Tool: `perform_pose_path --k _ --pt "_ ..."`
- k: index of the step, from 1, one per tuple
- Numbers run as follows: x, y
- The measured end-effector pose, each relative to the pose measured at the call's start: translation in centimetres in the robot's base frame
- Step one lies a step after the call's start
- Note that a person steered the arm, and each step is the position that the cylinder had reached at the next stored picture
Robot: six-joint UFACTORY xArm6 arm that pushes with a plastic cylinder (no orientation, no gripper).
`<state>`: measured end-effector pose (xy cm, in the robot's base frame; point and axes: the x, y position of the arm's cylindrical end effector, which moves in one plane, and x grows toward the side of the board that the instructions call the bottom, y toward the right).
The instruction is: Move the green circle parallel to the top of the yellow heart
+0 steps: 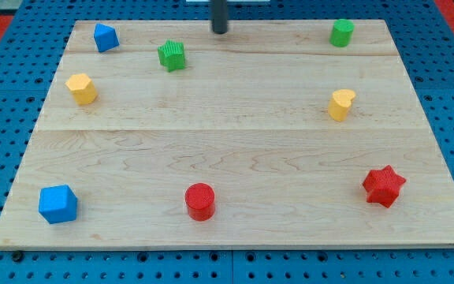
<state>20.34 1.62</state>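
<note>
The green circle stands near the view's top right of the wooden board. The yellow heart lies below it, at the right middle. My tip is at the view's top centre, well to the left of the green circle and to the right of the green star. It touches no block.
A blue block sits at the top left, a yellow hexagon at the left, a blue cube at the bottom left, a red circle at the bottom centre, a red star at the bottom right. The board lies on blue pegboard.
</note>
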Motion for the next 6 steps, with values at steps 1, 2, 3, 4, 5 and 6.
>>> perform_pose_path --k 1,2,3,4,5,6 --pt "-1.0 6.0" --pt "-1.2 9.7" --pt "-1.1 15.9" --pt "-1.2 19.5" --pt "2.5 20.2" --pt "5.3 22.3"
